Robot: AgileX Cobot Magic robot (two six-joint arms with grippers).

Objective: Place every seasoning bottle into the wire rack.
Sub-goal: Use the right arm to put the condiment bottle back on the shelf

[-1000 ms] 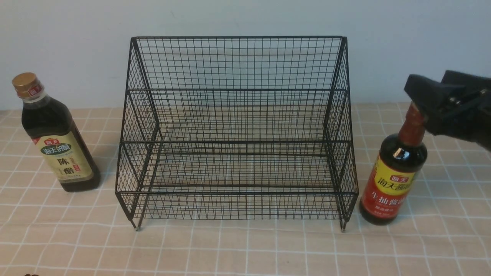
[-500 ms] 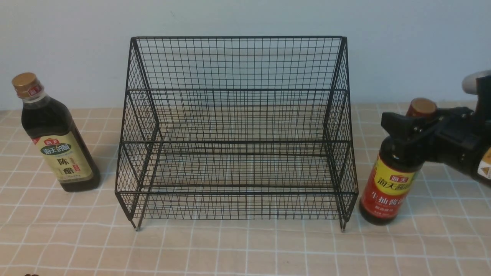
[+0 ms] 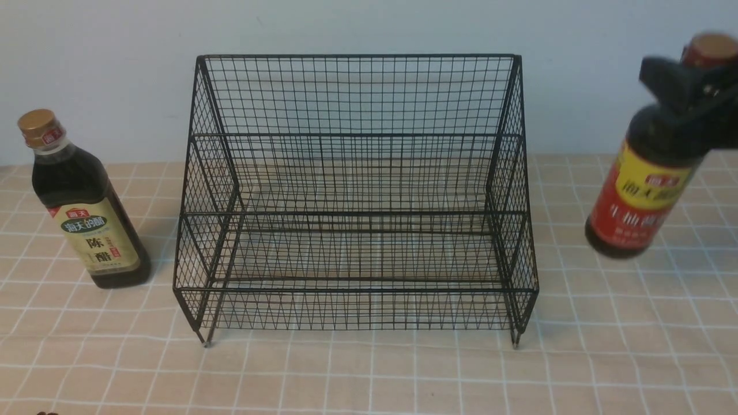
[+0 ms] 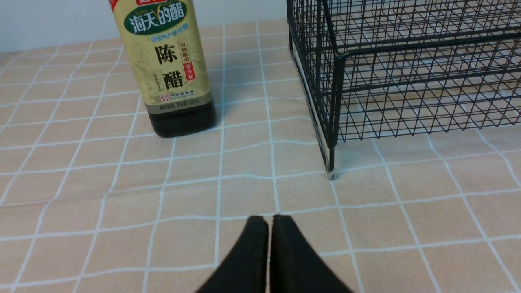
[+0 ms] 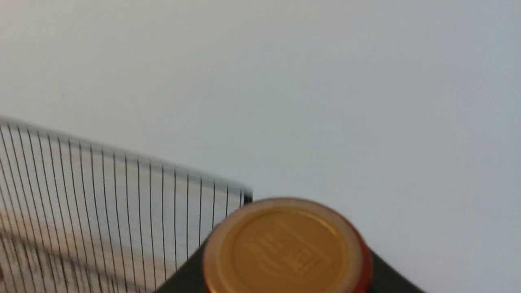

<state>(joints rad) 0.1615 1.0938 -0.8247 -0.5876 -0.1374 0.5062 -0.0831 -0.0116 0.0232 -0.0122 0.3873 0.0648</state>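
Observation:
The round seasoning bottle with a yellow-red label hangs in the air right of the wire rack, tilted a little. My right gripper is shut on its neck, just under the gold cap. The squarish seasoning bottle with a beige-green label stands on the cloth left of the rack; its label shows in the left wrist view. My left gripper is shut and empty, low over the cloth in front of that bottle. The rack holds nothing.
A checked tablecloth covers the table. A plain pale wall rises right behind the rack. The rack's top edge lies beside the held bottle in the right wrist view.
My right gripper came down onto the round bottle's neck, shut on it, and lifted the bottle up off the cloth and slightly to the right. The left arm has not moved.

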